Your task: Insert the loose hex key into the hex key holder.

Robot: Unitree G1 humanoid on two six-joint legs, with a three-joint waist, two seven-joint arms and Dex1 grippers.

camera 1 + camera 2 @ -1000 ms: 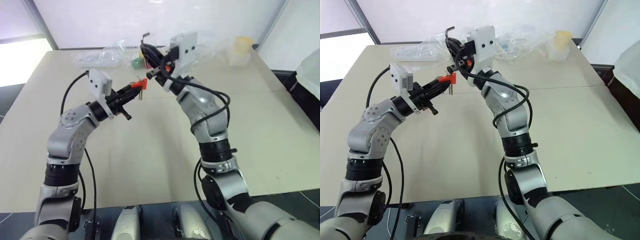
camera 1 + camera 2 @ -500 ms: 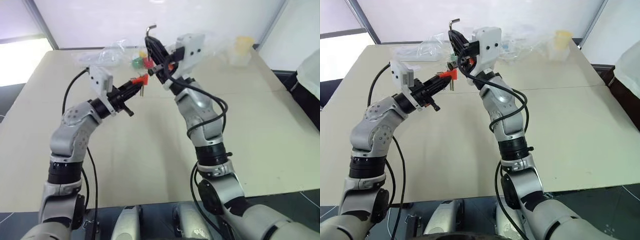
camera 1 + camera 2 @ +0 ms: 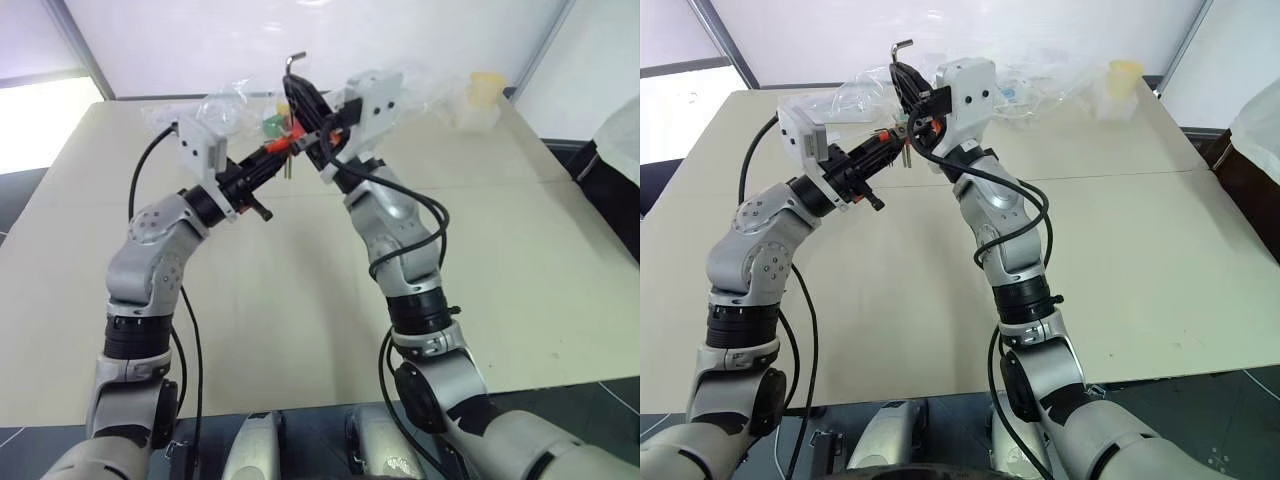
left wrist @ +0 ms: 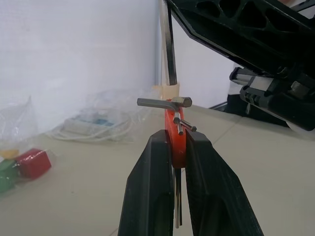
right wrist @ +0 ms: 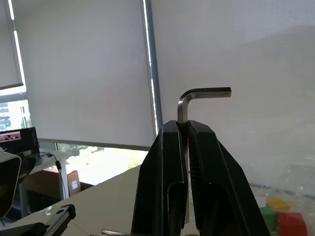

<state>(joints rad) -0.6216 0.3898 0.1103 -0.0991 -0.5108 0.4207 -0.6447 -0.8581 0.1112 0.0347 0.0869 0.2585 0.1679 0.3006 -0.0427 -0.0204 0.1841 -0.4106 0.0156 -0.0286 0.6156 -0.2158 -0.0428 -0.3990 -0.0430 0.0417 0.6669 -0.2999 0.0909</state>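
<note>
Both arms are raised over the table (image 3: 300, 300), and the grippers meet in mid-air. My left gripper (image 4: 172, 142) is shut on the hex key holder (image 4: 173, 129), an orange-red block with short metal keys sticking out. My right gripper (image 5: 183, 129) is shut on the loose hex key (image 5: 197, 93), held upright with its bent end on top. In the left eye view the holder (image 3: 284, 146) sits just below the right gripper's fingers (image 3: 303, 100). In the left wrist view the key's straight shaft (image 4: 169, 49) comes down to the holder's top; I cannot tell if it has entered.
Clear plastic bags (image 3: 225, 108) lie along the table's far edge, holding a green cube (image 3: 272, 122) and a red cube (image 4: 33, 162). A pale yellow container (image 3: 487, 95) stands at the far right. A white cable bundle (image 4: 93, 125) lies in one of the bags.
My left gripper has lifted the holder up and toward the right gripper, closing the gap. The right wrist has tipped so the key stands more upright.
</note>
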